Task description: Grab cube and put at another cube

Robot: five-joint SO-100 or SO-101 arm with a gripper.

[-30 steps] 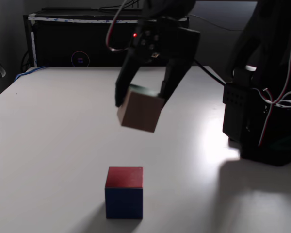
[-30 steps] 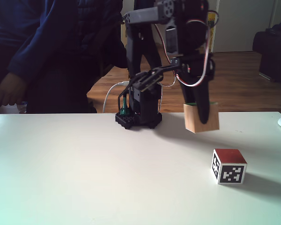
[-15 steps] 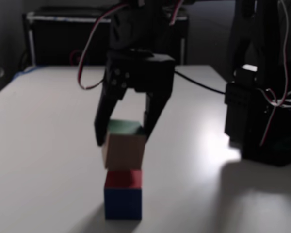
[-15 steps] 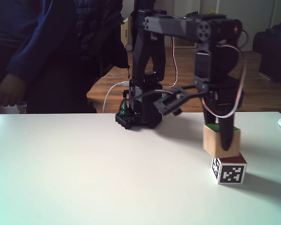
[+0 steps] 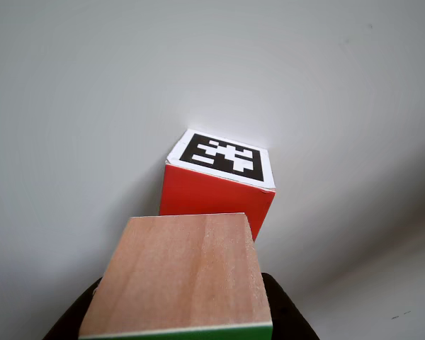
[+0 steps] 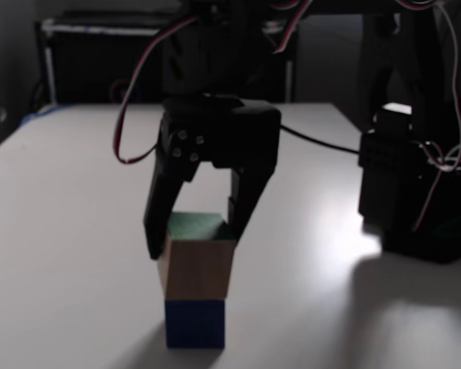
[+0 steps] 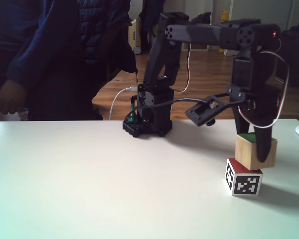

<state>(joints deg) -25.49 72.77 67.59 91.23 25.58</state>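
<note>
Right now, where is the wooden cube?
In both fixed views the wooden cube sits on top of the red cube, held between the gripper fingers, shifted a little to the right in one view.

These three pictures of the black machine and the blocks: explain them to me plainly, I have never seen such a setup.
The black machine is a small robot arm bolted to a white table. Its gripper is a two-finger claw, shut on a wooden cube with a green top. It holds that cube on top of a red cube bearing a black-and-white marker, slightly off-centre in one fixed view. Two pictures come from cameras standing at different sides of the table. The other view looks down past the wooden cube. A person in dark clothes stands behind the table.
</note>
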